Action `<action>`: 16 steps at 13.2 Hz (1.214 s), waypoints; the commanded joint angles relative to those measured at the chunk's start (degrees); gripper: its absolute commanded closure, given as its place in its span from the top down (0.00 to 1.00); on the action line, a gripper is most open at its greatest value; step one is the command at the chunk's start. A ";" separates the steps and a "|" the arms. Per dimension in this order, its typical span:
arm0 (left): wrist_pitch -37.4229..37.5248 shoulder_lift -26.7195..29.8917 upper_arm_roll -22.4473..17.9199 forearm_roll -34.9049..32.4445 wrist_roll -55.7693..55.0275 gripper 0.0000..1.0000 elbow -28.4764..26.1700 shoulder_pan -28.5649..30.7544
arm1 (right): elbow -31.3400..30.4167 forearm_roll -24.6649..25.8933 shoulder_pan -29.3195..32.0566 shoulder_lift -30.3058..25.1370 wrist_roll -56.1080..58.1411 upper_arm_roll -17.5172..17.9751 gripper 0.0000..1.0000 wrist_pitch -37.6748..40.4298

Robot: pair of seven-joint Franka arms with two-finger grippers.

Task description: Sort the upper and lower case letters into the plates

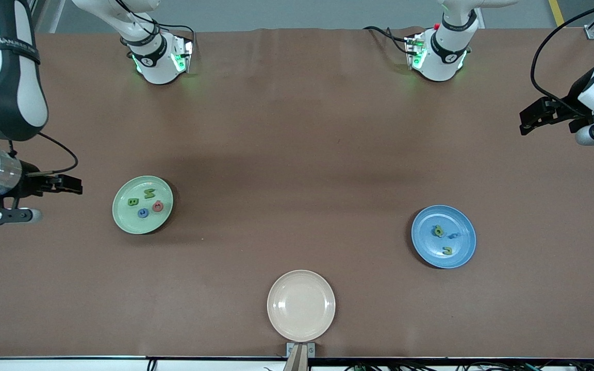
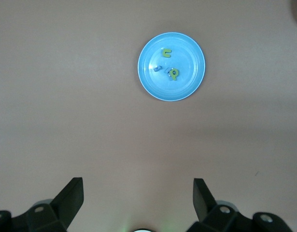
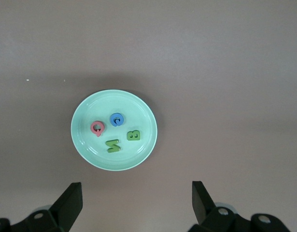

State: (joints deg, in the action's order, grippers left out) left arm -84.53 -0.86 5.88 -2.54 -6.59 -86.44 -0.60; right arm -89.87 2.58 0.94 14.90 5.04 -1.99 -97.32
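Two robot arms are drawn back to opposite ends of a brown counter [image 1: 297, 129], the left waiting, the right still moving, neither holding anything. The right gripper [image 1: 54, 184] hangs over the counter at the right arm's end, its jaws spread wide and empty; ahead of those jaws, well apart from them, sits the mint green plate [image 3: 85, 145]. In it lie four letters close together without clearly touching: a green B [image 3: 133, 135], a green M or W [image 3: 113, 145], a blue C-like letter [image 3: 117, 119] and a pinkish-red letter [image 3: 97, 128]. The left gripper [image 1: 547, 116] hangs over the left arm's end, jaws likewise wide open and bare; well ahead of them lies the blue plate [image 2: 191, 82], holding a green letter shaped like a c or u [image 2: 166, 52], another green letter [image 2: 174, 73] and what seems to be one or two small blue pieces [image 2: 162, 69] just beside it, hard to tell apart from the plate's colour. A beige plate [image 1: 301, 305] sits between the two plates, nearest the front camera, with nothing in it. No loose letters show on the counter, so the sorting looks finished or nearly so. The main risk is a miscount: blue letters blend into the blue plate, and C-like shapes read the same in either case, so one could sit in the wrong plate unnoticed
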 commanded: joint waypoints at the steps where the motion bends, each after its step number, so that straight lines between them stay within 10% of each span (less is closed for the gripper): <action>1: -0.54 0.60 0.01 0.96 1.23 1.00 -0.40 0.07 | 2.24 0.85 1.87 0.40 -0.38 0.85 1.00 1.87; 16: -0.46 0.69 0.27 0.87 1.23 1.00 -0.05 -0.19 | 6.73 -1.87 1.70 -3.64 -0.03 1.29 1.00 10.13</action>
State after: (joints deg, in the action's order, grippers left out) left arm -84.54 -0.84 6.23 -2.54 -6.58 -86.38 -0.87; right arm -81.46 2.05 2.24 14.36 5.03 -1.13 -88.66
